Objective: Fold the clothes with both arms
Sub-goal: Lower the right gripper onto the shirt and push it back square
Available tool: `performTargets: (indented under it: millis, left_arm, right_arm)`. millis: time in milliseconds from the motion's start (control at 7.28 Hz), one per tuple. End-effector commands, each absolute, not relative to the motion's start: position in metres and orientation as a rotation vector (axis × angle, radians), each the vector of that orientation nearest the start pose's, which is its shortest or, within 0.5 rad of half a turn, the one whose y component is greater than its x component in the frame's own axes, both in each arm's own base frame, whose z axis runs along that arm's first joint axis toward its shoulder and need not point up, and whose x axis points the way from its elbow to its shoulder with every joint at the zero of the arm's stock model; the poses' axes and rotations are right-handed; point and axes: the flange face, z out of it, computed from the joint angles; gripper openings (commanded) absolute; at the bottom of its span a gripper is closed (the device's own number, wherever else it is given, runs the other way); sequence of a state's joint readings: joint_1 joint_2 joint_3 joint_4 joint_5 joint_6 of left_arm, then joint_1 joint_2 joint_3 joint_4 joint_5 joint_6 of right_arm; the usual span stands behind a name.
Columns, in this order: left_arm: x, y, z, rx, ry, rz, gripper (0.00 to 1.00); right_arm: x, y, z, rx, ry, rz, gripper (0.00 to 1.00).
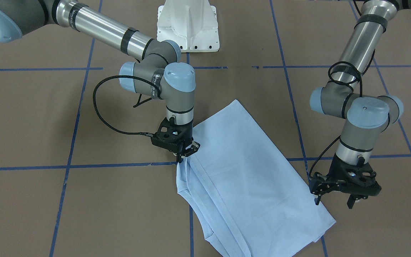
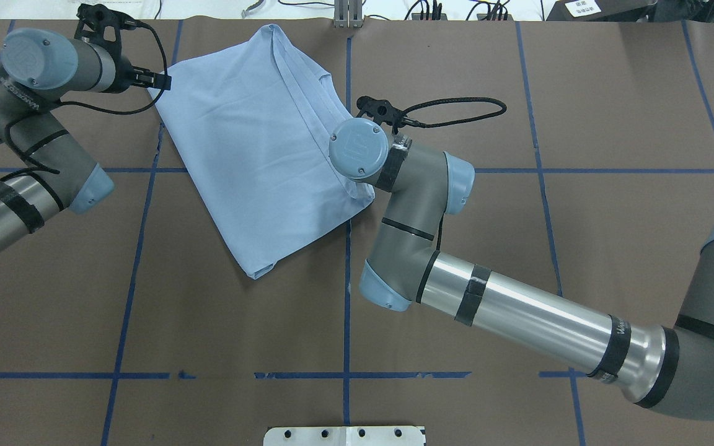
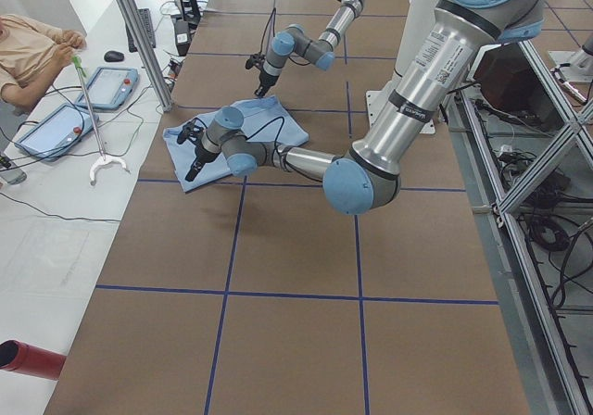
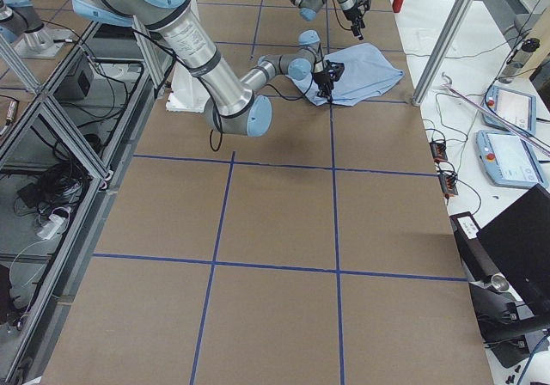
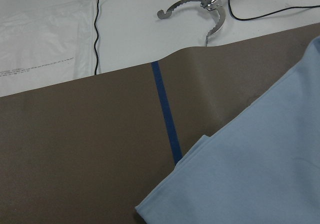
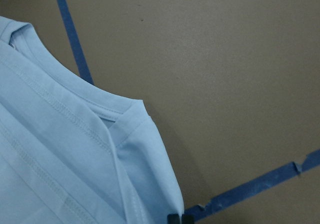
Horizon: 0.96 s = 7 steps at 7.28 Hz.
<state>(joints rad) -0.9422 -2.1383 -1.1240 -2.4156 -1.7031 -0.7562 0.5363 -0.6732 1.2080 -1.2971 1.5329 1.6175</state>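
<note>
Looking at the table [image 1: 30,117] from my station, I see the light blue T-shirt [image 1: 248,171] lying folded into a long shape. It sits at an angle over a crossing of the blue tape lines [image 1: 84,166], on the side of the table far from the white pedestal [image 1: 188,28].

My right gripper [image 1: 187,150] stands at the long edge of the shirt that faces the robot's right, where several hemmed layers are stacked. Its fingers are pressed together on this edge. In the right wrist view the cloth rises up to the two dark fingertips [image 6: 173,219], and a folded sleeve [image 6: 135,134] lies just beside them, close to a tape line.

My left gripper [image 1: 334,200] is at the opposite side, at the shirt's corner near the operators' end. Its fingers are spread apart and nothing is between them. One finger is over the shirt's edge and the other over bare table. They do not touch the surface.

The left wrist view shows this corner lying flat, with a tape line going under it. Beyond the table edge a metal grabber tool [image 5: 200,9] lies on a white surface.
</note>
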Motion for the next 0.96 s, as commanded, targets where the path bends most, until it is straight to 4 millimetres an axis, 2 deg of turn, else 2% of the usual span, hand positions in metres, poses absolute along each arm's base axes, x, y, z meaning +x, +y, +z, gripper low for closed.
performTargets:
  millis: [0,137,412,549,687,824]
  left_arm:
    - [0.349,-0.680,0.444,0.663,0.722,-0.065,1.00]
    - [0.352,-0.678,0.444,0.662,0.725,-0.060,1.00]
    - [0.355,-0.676,0.442,0.663,0.728,-0.056,1.00]
    - [0.355,-0.676,0.442,0.664,0.729,-0.056,1.00]
    - [0.355,-0.676,0.442,0.664,0.730,-0.057,1.00]
    - [0.355,-0.675,0.439,0.667,0.733,-0.055,1.00]
  right_arm:
    - [-0.590,-0.511,0.255,0.240,-0.806,0.565,0.00]
    - [-0.565,-0.480,0.276,0.241,-0.826,0.549,0.00]
    - [-0.544,-0.369,0.305,0.294,-0.854,0.471,0.00]
    - [-0.532,-0.321,0.313,0.312,-0.865,0.444,0.00]
    - [-0.525,-0.285,0.320,0.314,-0.876,0.446,0.00]
    - [-0.530,-0.268,0.323,0.326,-0.873,0.433,0.00]
